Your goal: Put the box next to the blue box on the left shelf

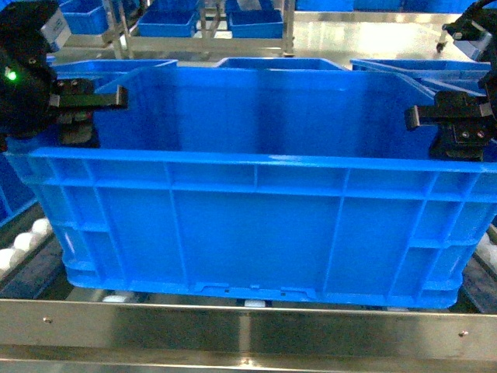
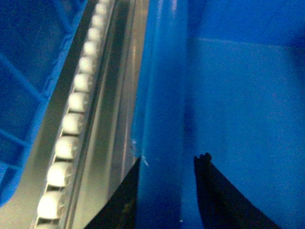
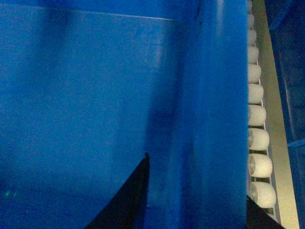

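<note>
The box [image 1: 256, 225], a large bright-blue open-top crate with ribbed walls, rests on the white rollers [image 2: 71, 124] of the left shelf, just behind its riveted steel front rail [image 1: 248, 330]. My left gripper [image 1: 85, 109] straddles the box's left wall, one dark finger on each side of the rim [image 2: 162, 95], shut on it. At the right wall my right gripper [image 1: 446, 128] is likewise shut over the rim [image 3: 214, 95]. A blue box [image 2: 28, 71] stands close on the left across one roller track, and its side also shows in the head view [image 1: 12, 194].
More blue crates stand right behind the box [image 1: 116, 68] and on racks farther back [image 1: 167, 23]. Another blue crate's edge [image 3: 290, 71] lies just past the roller track [image 3: 257, 114] on the right. Loose-looking white rollers [image 1: 23, 241] show at the lower left.
</note>
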You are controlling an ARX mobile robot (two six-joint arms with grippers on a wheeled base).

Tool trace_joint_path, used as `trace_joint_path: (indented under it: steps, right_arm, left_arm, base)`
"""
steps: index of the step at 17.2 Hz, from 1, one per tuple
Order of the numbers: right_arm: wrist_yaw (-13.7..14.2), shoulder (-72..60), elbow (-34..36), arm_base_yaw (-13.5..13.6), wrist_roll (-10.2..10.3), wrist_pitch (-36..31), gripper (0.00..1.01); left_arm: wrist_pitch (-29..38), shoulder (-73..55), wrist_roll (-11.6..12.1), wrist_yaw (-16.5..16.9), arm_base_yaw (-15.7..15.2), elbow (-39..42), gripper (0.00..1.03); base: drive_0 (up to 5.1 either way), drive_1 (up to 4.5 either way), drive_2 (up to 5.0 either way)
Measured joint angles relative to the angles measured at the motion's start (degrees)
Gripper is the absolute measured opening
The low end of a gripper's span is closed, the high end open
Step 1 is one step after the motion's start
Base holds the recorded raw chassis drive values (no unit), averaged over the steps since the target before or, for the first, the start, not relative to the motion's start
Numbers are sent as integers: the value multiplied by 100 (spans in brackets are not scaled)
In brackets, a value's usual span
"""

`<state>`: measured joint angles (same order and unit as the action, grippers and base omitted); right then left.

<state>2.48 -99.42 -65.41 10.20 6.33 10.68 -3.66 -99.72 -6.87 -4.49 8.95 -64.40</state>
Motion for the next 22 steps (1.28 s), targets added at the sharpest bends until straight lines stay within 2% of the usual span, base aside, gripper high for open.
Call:
trace_joint_path:
  steps: [3, 6, 8, 9, 17, 18, 19, 20, 22]
  right_arm:
    - [-138, 0, 0, 9, -61, -74, 58]
    - [-146, 2, 0, 68, -151, -254, 80]
    - [-164, 52, 0, 68, -212, -363, 99]
    - [-164, 70, -2, 68, -214, -367, 99]
    - [-166, 79, -2, 68, -254, -352, 98]
    - [66, 79, 264, 72, -302, -1314, 95]
    - [398, 138, 761, 68, -374, -2610, 87]
    - [671, 350, 1569, 52, -461, -3998, 76]
    - [616, 850, 2739, -101, -531, -5681, 58]
  left_arm:
    - [44, 2, -105, 61, 68, -20, 53]
    - [192, 2, -223, 240, 83, -20, 75]
    - [461, 2, -304, 280, 144, -17, 95]
    - [636, 2, -326, 258, 153, -17, 100]
    - [767, 11, -339, 168, 153, -11, 98]
    - [2400, 17, -127, -280, 164, 527, 90]
    - [3167, 144, 114, -420, 120, 911, 83]
    - [4201, 501, 332, -446, 61, 1650, 72]
    - [5362, 1104, 505, -372, -94, 2533, 54]
  base:
    - [0, 0, 0]
    - [0, 0, 0]
    - [0, 0, 0]
    - [0, 0, 0]
    - [0, 0, 0]
    - [0, 0, 0]
    - [0, 0, 0]
    - [0, 0, 0]
    - [0, 0, 0]
